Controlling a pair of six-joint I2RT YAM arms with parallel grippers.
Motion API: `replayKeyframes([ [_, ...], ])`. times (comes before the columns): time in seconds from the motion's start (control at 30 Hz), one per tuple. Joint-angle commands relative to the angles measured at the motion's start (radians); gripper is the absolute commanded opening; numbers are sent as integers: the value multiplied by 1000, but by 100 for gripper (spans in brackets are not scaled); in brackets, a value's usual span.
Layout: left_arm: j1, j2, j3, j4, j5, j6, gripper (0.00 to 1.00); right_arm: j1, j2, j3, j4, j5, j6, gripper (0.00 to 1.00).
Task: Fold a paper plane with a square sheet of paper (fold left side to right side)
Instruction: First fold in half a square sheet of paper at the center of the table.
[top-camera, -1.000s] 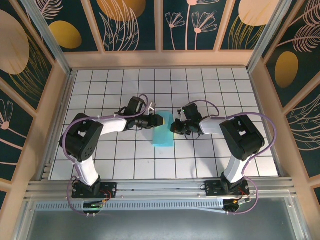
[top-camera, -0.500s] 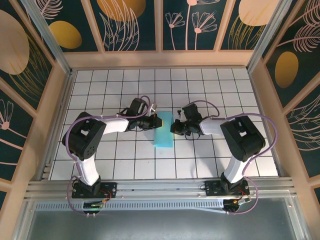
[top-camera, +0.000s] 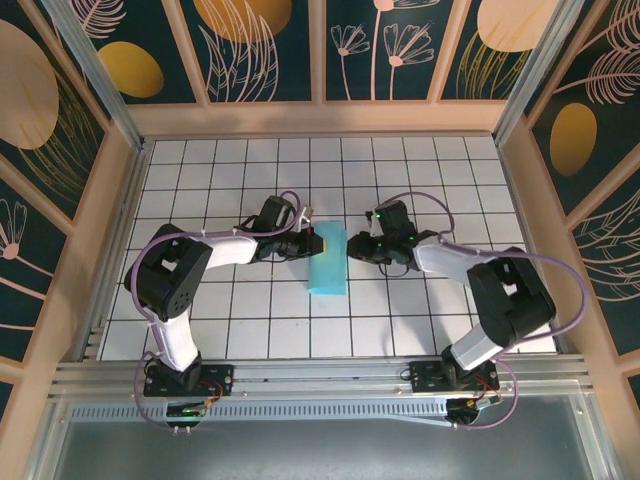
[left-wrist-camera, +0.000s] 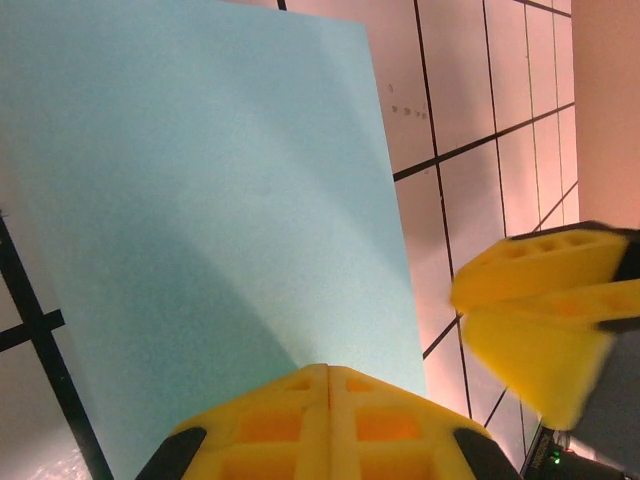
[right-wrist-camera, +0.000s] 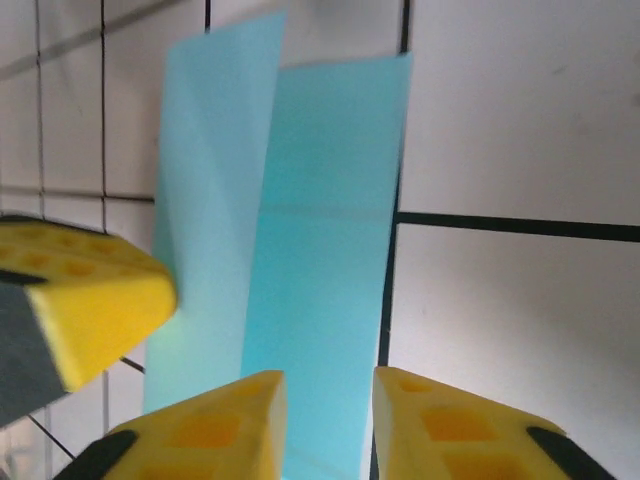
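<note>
The square sheet of paper (top-camera: 328, 262) lies folded into a narrow turquoise strip in the middle of the grid table. In the right wrist view the paper (right-wrist-camera: 320, 250) shows two layers, the left flap paler and slightly raised. My left gripper (top-camera: 319, 240) is shut, its joined tips (left-wrist-camera: 328, 372) resting on the paper (left-wrist-camera: 220, 200) near its far left corner. My right gripper (top-camera: 357, 247) hovers just right of the paper's far end. Its jaws (right-wrist-camera: 330, 388) stand open over the strip's right edge with nothing between them.
The white gridded table (top-camera: 250, 320) spreads to wooden side walls (top-camera: 110, 230) on the left, right and far sides. Both arms reach inward from the near edge and meet at the paper's far end, their yellow fingers (left-wrist-camera: 540, 300) close together.
My right gripper has opened and drawn back to the right, off the paper. My left gripper closed and now sits on the paper's far left corner. The paper has stayed put.
</note>
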Motion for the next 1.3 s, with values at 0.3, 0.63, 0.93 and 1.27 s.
replayKeyframes([
  [0.3, -5, 13, 22, -8, -12, -3, 1, -40, -121, -205, 428, -275, 148, 82],
  [0.63, -6, 10, 21, -3, -8, -8, 0, -4, 22, -187, 498, -296, 183, 74],
  [0.93, -6, 7, 16, -6, -10, -6, 0, 17, 120, -157, 579, -341, 233, 59],
  [1.27, -7, 5, 13, -7, -9, -4, 1, 32, 182, -118, 602, -346, 249, 43],
])
